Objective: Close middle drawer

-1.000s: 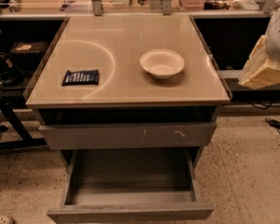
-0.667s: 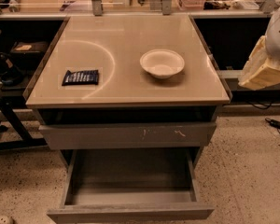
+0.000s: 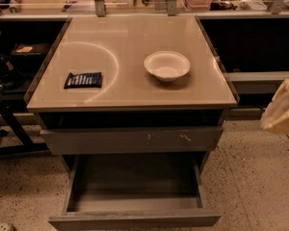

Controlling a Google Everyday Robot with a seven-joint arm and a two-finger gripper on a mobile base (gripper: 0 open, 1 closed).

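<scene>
Hanging at the far right edge, beside the counter [image 3: 130, 32], your hand [image 3: 281, 110] shows only as a pale shape; you cannot tell whether it is spread or pressed together. Well to its left and lower, the middle drawer [image 3: 135, 189] stands pulled far out. Left of the hand sits the scratched drawer front [image 3: 132, 139]. A white bowl [image 3: 167, 65] and a dark packet [image 3: 83, 80] rest on the counter.
</scene>
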